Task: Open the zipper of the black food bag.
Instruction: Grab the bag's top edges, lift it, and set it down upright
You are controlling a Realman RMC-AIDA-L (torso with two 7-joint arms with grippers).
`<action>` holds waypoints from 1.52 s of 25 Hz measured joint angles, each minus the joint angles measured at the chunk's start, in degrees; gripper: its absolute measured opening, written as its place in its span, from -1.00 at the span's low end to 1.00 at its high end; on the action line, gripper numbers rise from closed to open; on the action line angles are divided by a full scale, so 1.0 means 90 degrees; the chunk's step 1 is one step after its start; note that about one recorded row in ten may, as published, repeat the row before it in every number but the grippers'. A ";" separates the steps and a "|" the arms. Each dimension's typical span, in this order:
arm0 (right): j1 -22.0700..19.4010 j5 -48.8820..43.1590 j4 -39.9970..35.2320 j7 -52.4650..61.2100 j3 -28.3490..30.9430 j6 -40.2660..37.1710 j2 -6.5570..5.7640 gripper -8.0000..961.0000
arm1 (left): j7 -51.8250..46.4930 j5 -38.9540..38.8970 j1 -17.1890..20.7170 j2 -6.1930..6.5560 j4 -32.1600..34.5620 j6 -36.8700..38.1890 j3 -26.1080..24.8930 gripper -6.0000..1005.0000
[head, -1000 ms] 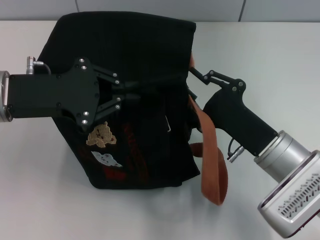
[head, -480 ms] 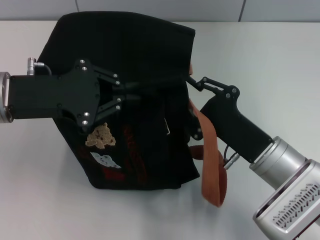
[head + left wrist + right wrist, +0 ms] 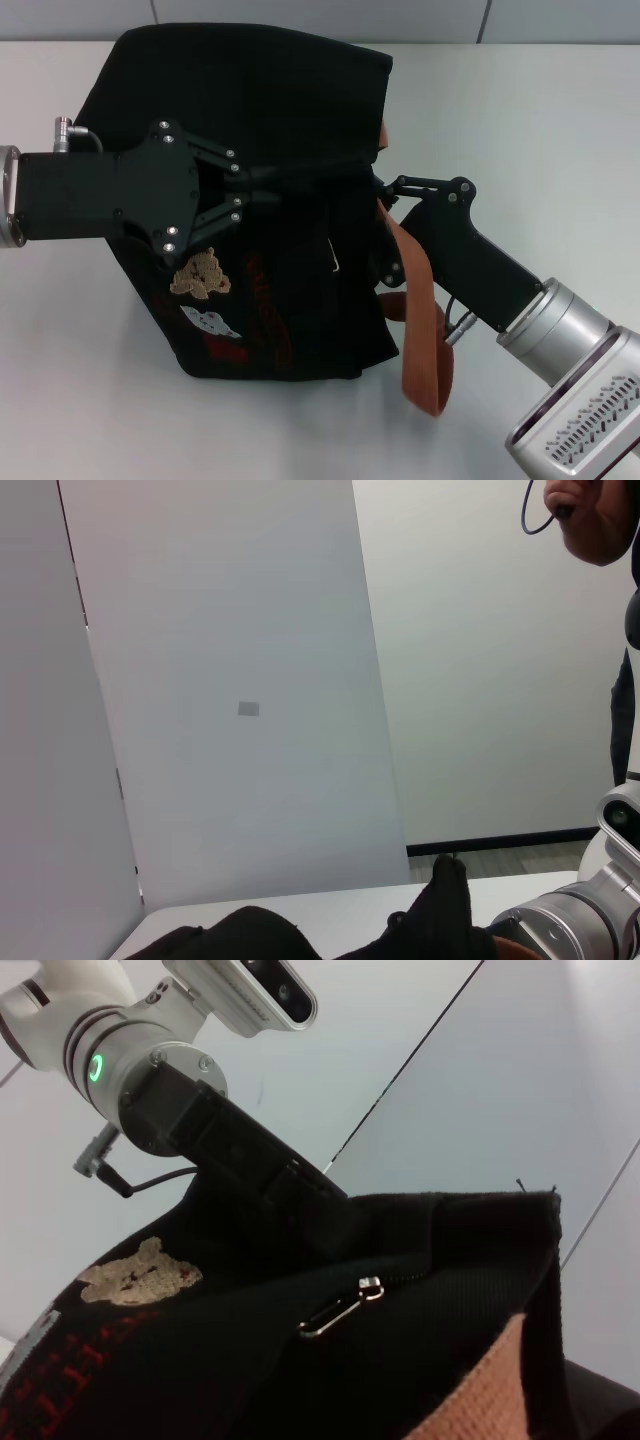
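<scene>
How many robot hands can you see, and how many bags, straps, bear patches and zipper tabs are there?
Black robot grippers: 2, left gripper and right gripper
Boxy black fabric food bag: 1
Brown-orange strap handles: 1 in view
Bear patches: 2, one tan and one pale grey
Silver metal zipper pull tab: 1
Total: 7

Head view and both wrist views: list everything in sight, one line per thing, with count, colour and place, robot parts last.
bag: one, black, on the table between both arms.
strap: one showing, brown-orange, hanging down the bag's right side.
bear patches: two, one tan and one pale grey, bag's face near the left gripper.
zipper tab: one, silver, on the bag's zipper line.
table: one, white, under everything.
left gripper: one, black, shut on the bag's fabric.
right gripper: one, black, at the bag's right edge.
</scene>
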 joint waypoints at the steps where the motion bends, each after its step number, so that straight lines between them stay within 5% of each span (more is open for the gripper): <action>1: 0.0000 0.0000 0.0000 0.0000 0.0000 0.0000 0.0000 -0.84 | 0.0000 0.0000 0.0000 0.0000 0.0000 0.0000 0.0000 -0.78; 4: 0.0000 -0.0003 -0.0001 -0.0001 0.0004 0.0002 0.0000 -0.99 | 0.0002 -0.0004 0.0002 -0.0005 0.0000 0.0002 -0.0001 -0.77; 11: -0.0072 0.0007 -0.0046 -0.0004 0.0022 0.0038 0.0000 -0.99 | 0.0048 -0.0021 0.0013 -0.0009 -0.0087 0.0005 -0.0103 -0.76; 29: -0.0435 0.0046 -0.0342 0.0020 0.0286 0.0611 0.0001 -0.98 | 0.0362 -0.0002 0.0221 0.0053 -0.0382 0.0057 -0.1403 -0.71; 38: -0.0774 0.0055 -0.0525 0.0053 0.0600 0.0786 -0.0001 -0.97 | 0.0482 -0.0021 0.0298 0.0296 -0.0847 0.0050 -0.2043 -0.69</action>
